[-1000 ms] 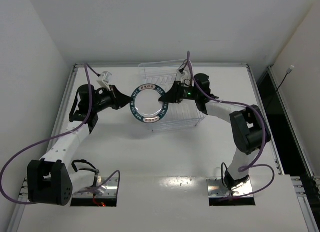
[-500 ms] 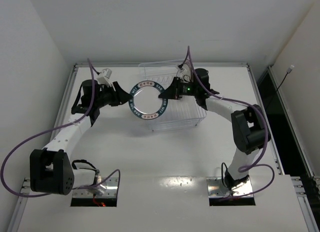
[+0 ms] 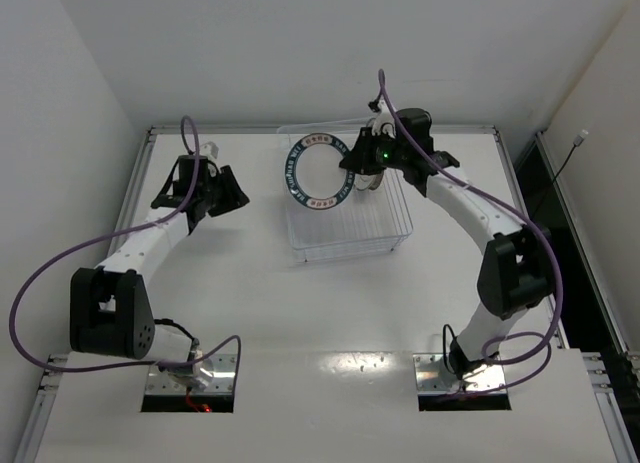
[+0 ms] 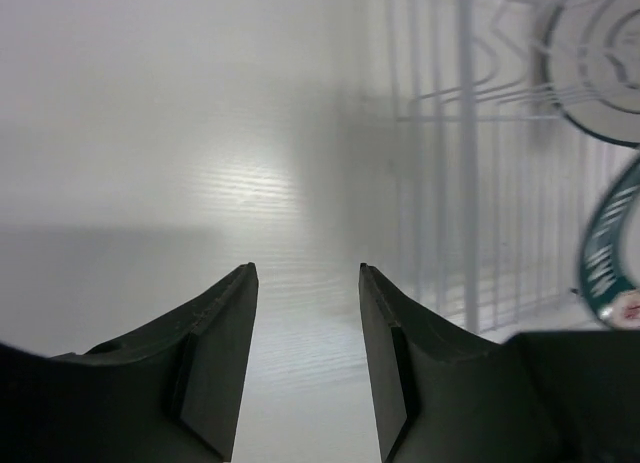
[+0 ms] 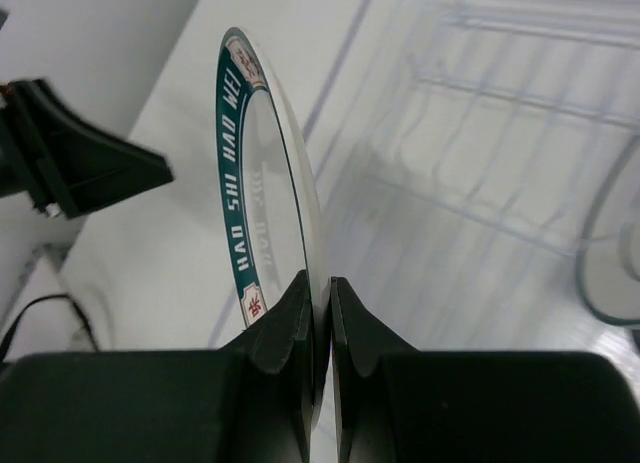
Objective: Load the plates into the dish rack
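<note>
Seen from my remote station, the right gripper [image 5: 320,295] pinches the rim of the plate [image 5: 262,173] with the blue-green lettered band. Its two dark fingers are pressed against opposite faces of the edge.

The plate is held at a tilt over the left end of the dish rack [image 3: 350,223]. The rack sits toward the far side of the white table [image 3: 300,313]. In the overhead view the plate's face is turned up toward the camera, and the right arm arches in from the rack's right side to reach it. I cannot tell from any view whether the plate's lower edge touches the tines or is just clear of them.

The left gripper [image 4: 305,273] is off to the left, well apart from both plate and rack, low over bare table. Its jaws are spread, with only the tabletop showing between them. Its wrist camera faces the rack's wire side, and a curve of the held plate's banded rim shows at the right edge of that view.

A second plate [image 5: 605,263], pale with a thin dark rim, shows inside the rack at the right edge of the right wrist view. The frame cuts it off, so I cannot tell how it sits among the tines.
</note>
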Action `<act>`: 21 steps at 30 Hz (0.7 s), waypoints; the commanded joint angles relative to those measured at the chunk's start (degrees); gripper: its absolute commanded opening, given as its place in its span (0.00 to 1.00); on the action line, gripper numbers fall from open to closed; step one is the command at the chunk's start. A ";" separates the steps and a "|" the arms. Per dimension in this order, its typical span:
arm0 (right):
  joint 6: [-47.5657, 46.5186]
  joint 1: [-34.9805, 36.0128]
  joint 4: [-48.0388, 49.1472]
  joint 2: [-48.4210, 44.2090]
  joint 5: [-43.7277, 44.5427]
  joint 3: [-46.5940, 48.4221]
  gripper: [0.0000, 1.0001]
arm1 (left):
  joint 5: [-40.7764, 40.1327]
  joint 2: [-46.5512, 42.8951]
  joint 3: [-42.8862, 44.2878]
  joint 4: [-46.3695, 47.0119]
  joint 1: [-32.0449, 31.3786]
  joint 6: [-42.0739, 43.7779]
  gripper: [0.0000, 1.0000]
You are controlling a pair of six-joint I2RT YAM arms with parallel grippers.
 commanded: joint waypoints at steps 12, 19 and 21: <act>-7.38 8.96 -16.52 -2.03 48.41 8.95 0.00 | -11.23 0.90 3.61 -5.35 0.18 -0.55 0.43; -7.38 13.71 -25.32 10.70 67.83 22.76 0.00 | -11.40 0.90 3.08 -5.35 0.18 -0.55 0.43; -7.38 14.32 -25.93 12.39 71.27 26.11 0.00 | -11.93 0.28 2.56 -4.75 0.18 -0.55 0.43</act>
